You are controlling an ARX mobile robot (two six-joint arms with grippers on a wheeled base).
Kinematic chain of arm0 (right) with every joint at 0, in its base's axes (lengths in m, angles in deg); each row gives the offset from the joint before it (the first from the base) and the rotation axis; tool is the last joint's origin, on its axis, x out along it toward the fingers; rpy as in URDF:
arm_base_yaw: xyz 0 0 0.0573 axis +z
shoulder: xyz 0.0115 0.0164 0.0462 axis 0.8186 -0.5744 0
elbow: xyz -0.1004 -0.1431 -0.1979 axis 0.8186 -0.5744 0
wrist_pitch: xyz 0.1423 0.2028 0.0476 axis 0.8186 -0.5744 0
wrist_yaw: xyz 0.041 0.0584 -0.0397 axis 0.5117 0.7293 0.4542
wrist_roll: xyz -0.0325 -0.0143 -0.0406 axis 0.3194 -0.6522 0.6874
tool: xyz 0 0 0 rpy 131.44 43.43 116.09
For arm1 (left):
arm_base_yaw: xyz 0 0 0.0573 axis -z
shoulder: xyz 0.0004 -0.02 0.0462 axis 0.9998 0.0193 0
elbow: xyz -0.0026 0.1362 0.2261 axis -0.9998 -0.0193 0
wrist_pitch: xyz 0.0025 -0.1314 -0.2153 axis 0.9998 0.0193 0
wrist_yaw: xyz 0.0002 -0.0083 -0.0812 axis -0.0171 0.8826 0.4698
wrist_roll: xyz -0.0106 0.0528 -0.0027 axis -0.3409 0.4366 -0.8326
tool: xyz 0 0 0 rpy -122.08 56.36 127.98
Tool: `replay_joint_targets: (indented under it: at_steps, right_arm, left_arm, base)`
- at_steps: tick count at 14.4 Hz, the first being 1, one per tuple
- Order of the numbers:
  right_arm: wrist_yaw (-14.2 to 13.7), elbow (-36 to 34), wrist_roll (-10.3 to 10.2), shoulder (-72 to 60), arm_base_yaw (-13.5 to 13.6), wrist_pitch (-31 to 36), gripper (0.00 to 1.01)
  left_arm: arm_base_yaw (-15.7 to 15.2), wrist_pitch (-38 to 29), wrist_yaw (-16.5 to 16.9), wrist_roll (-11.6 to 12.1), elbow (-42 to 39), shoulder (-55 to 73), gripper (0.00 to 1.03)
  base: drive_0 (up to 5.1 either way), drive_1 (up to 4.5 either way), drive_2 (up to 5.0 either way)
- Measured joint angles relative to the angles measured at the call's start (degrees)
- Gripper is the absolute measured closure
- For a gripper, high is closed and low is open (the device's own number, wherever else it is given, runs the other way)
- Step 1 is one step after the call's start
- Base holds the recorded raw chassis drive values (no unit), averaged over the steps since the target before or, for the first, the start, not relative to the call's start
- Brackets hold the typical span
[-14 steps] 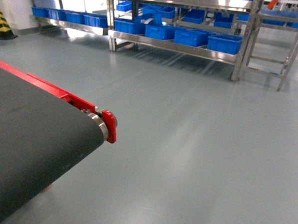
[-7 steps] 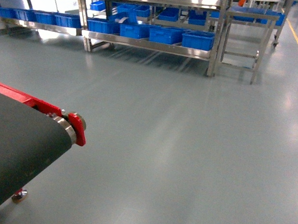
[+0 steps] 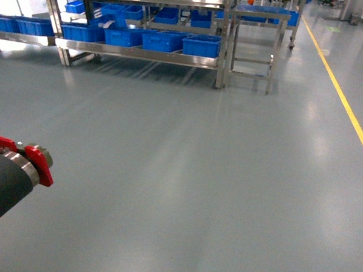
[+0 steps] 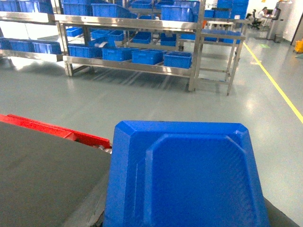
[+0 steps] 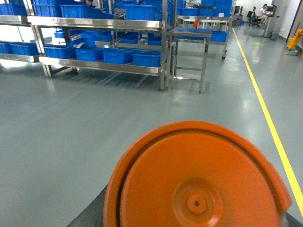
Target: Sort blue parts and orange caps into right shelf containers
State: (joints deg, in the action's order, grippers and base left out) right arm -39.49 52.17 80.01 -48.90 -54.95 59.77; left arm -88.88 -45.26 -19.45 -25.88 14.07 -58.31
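Blue part and orange cap carried before the wrist cameras, steel shelf across the floor

A moulded blue plastic part [image 4: 184, 175] fills the left wrist view, a round orange plastic cap [image 5: 196, 177] the right; neither arm's fingers show. Bright-blue plastic containers [image 3: 201, 45] sit along the stainless-steel shelf's [image 3: 137, 53] lower front edge.

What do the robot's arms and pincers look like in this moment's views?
Almost nothing shows. The head view holds no arm. A blue part fills the left wrist view and an orange cap the right; only dark grey slivers show beneath them, too little to identify.
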Motion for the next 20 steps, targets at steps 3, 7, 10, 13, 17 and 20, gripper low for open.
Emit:
replay_joint_targets:
  at_steps: [3, 7, 10, 13, 17, 20]
  right_arm:
    - [0.0, 0.0, 0.0, 0.0, 0.0, 0.0, 0.57]
    - [0.0, 0.0, 0.0, 0.0, 0.0, 0.0, 0.57]
    - [0.0, 0.0, 0.0, 0.0, 0.0, 0.0, 0.57]
    - [0.0, 0.0, 0.0, 0.0, 0.0, 0.0, 0.57]
    - [0.0, 0.0, 0.0, 0.0, 0.0, 0.2, 0.57]
    - [0.0, 0.0, 0.0, 0.0, 0.0, 0.0, 0.57]
  left_arm:
    - [0.0, 0.0, 0.0, 0.0, 0.0, 0.0, 0.61]
    - [0.0, 0.0, 0.0, 0.0, 0.0, 0.0, 0.61]
    - [0.0, 0.0, 0.0, 0.0, 0.0, 0.0, 0.61]
    - [0.0, 0.0, 0.0, 0.0, 0.0, 0.0, 0.61]
    - [0.1, -0.1, 0.0, 0.0, 0.0, 0.0, 0.61]
    - [0.1, 0.0, 0.0, 0.0, 0.0, 0.0, 0.61]
  base:
    - [-1.5, -1.46, -1.5]
    - [-1.7, -1.67, -1.7]
    - [-1.6, -1.65, -1.6]
    - [-1.6, -1.58, -1.6]
    - [-0.2, 1.6, -2.0]
    - [1.2, 5.46, -3.0]
